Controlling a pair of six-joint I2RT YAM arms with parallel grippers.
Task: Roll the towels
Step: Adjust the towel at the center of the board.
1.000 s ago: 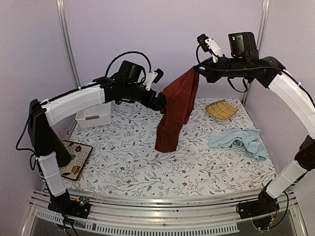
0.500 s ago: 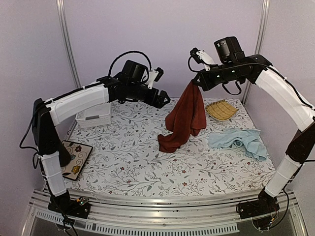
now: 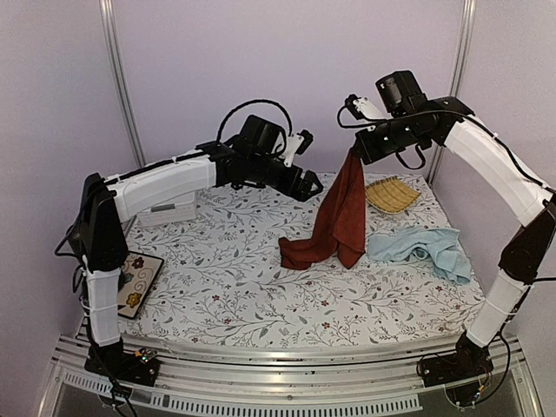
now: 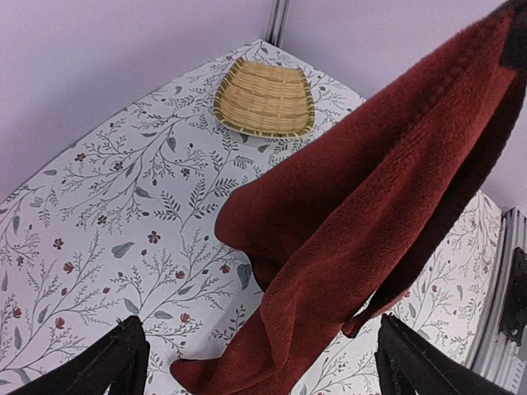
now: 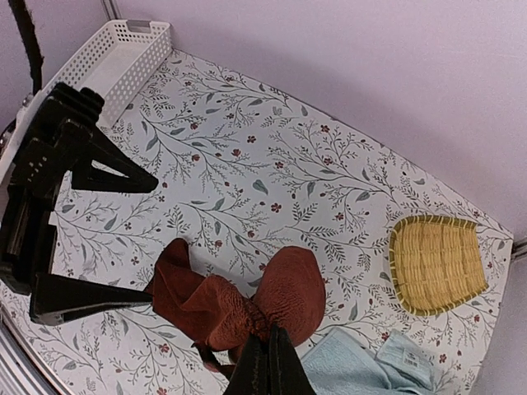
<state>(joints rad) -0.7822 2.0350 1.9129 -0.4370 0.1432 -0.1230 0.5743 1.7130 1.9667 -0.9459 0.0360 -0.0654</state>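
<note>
The right claw (image 3: 354, 149) pinches the red towel (image 3: 344, 213); left claw (image 3: 309, 188) gapes.

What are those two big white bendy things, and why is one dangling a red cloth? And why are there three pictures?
They are two robot arms, bolted at the near edge of a table. The wide picture comes from a camera above and behind them. The other two come from little cameras on each arm's wrist, looking past its own hand. The right hand is pinched shut on the top of the dark red towel, which hangs down with its bottom end bunched on the table. The left hand is wide open beside the towel and holds nothing. Also on the table are a crumpled light blue towel, a yellow woven tray, a white basket and a flowered tile. The job is to roll the towels up.
</note>
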